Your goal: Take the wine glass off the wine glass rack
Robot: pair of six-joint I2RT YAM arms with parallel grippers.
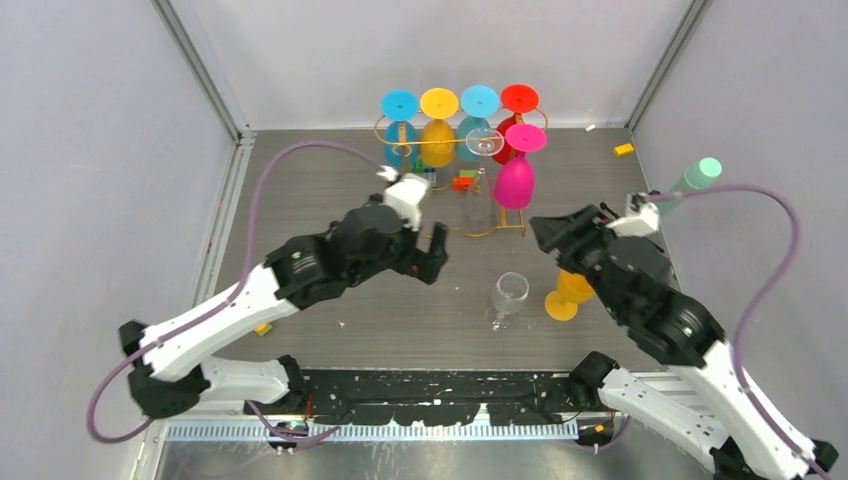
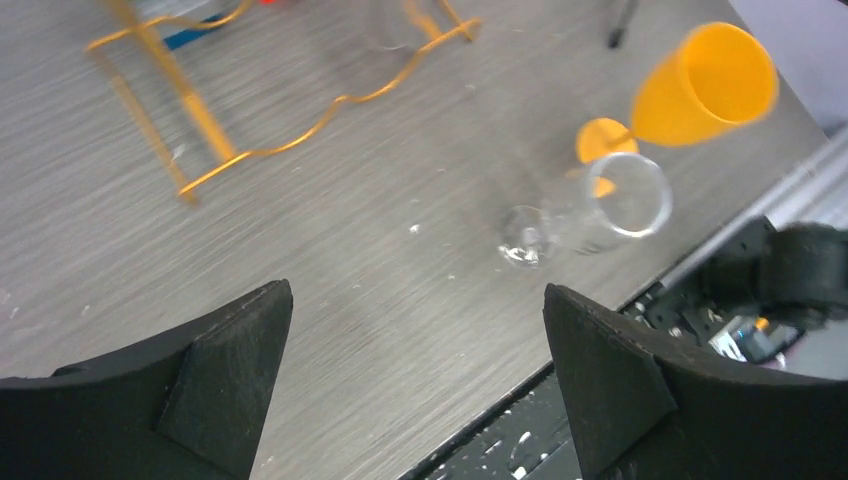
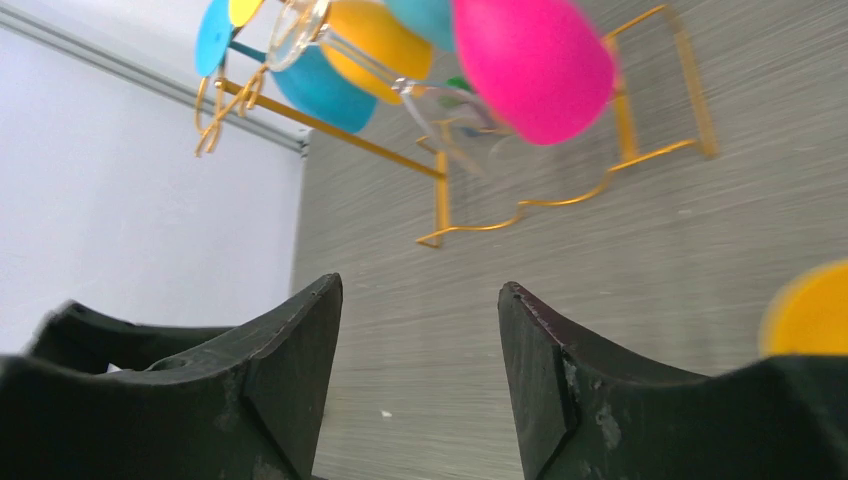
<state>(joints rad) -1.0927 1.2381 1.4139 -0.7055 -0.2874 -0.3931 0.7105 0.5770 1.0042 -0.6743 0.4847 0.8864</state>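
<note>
At the near right end of the wine glass rack: pink wine glass, hung foot-up and bowl-down, long axis upright, touching neither arm. Just left of it on the rack, a clear hanging glass, likewise inverted.

Nearer to the pink wine glass, by the look of it: right gripper, jaws spread and holding nothing, just right of the rack's base. Left gripper likewise spread and empty, at the rack's near left, closer to the clear hanging glass.

Off the rack, toward the arms: a clear standing glass on the surface, an orange glass beside it.

From the right wrist, looking up past the jaws at the pink wine glass and the rack's rail; hanging height plain there, flattened from above. From the left wrist, the rack's foot wire, the clear standing glass and the orange glass; nothing hanging in frame but the clear glass's bowl at the top edge.
</note>
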